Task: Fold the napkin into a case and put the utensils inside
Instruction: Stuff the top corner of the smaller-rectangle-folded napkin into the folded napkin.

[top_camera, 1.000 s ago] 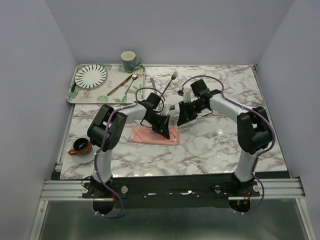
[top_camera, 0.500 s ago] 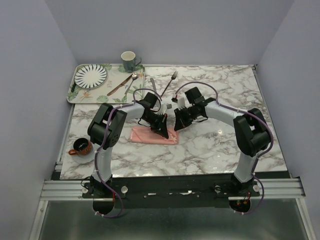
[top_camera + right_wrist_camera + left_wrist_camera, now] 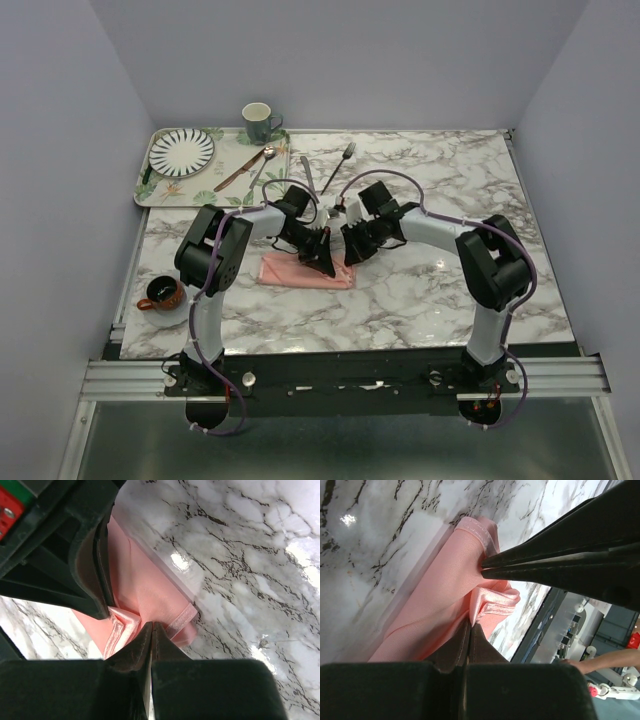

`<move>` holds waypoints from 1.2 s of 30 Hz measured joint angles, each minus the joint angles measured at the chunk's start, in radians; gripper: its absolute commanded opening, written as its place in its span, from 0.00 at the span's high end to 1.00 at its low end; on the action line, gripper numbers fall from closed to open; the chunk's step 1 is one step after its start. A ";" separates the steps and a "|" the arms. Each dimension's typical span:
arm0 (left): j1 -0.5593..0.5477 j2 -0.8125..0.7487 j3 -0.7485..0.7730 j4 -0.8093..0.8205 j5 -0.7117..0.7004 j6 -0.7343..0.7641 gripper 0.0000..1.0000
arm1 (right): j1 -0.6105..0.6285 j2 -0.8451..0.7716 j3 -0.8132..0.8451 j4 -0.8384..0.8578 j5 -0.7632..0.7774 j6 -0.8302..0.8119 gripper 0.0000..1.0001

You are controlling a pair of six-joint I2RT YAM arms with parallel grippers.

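The napkin (image 3: 288, 270), folded into a narrow strip, lies on the marble table (image 3: 440, 200), toward the arm bases from the tray (image 3: 215, 198). Its long axis runs left to right, the right end slightly nearer. Farther right of the tray, past that end, the marble is open. On the napkin, the left gripper (image 3: 470, 626) is closed, pinching a raised fold. The right gripper (image 3: 151, 626) is closed at the hemmed edge, holding nothing.

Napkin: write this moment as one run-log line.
napkin: folded strip on table | left pincer: shut on napkin | right pincer: shut, empty, at napkin | fork: apart on table
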 measured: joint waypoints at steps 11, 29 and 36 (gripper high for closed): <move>0.011 0.011 0.000 -0.001 0.023 -0.004 1.00 | 0.044 0.000 -0.020 0.040 0.047 -0.031 0.80; 0.024 0.019 0.000 -0.008 0.039 -0.003 1.00 | 0.124 -0.014 -0.020 0.067 0.176 -0.110 0.87; 0.028 0.019 0.000 -0.011 0.041 -0.003 1.00 | 0.134 -0.015 -0.021 0.072 0.216 -0.125 0.99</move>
